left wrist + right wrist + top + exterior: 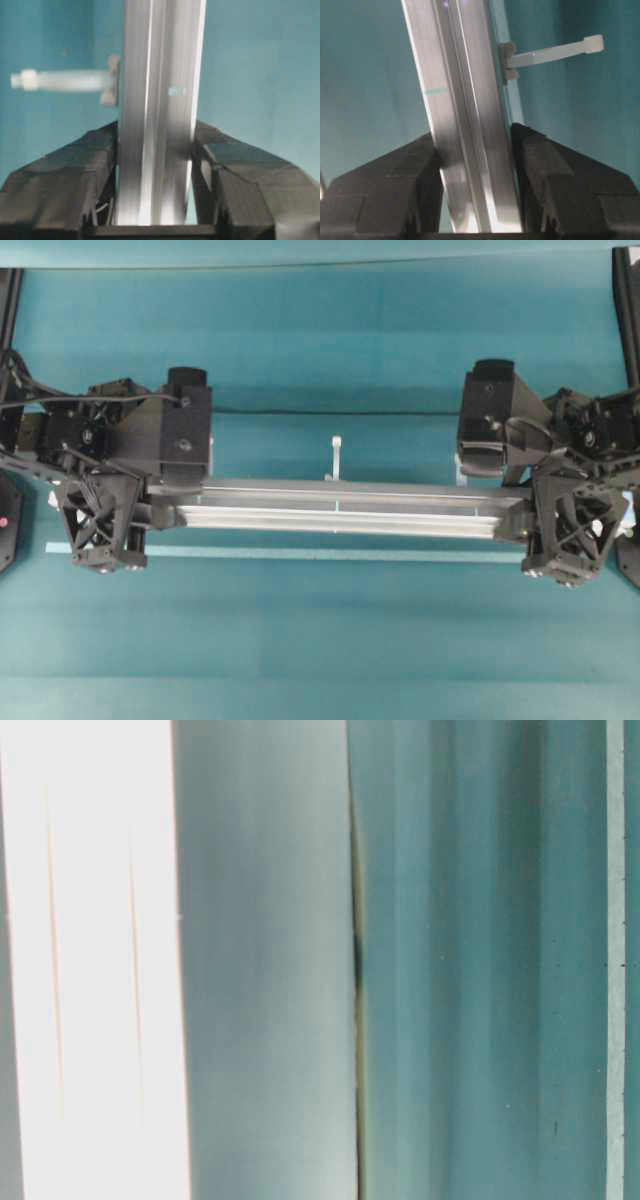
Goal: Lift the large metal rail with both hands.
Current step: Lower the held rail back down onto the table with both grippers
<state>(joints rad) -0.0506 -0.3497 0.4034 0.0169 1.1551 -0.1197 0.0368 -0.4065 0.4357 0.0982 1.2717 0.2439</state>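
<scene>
We count one metal rail point(340, 508), clamped between the fingers of our two grippers, left point(105, 525) and right point(562, 530). Overhead shows a thin strip point(300, 554); wrist views show one peg point(65, 80) each.

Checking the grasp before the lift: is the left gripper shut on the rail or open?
Shut on the large metal rail: the left gripper has both fingers pressed against its sides.
</scene>
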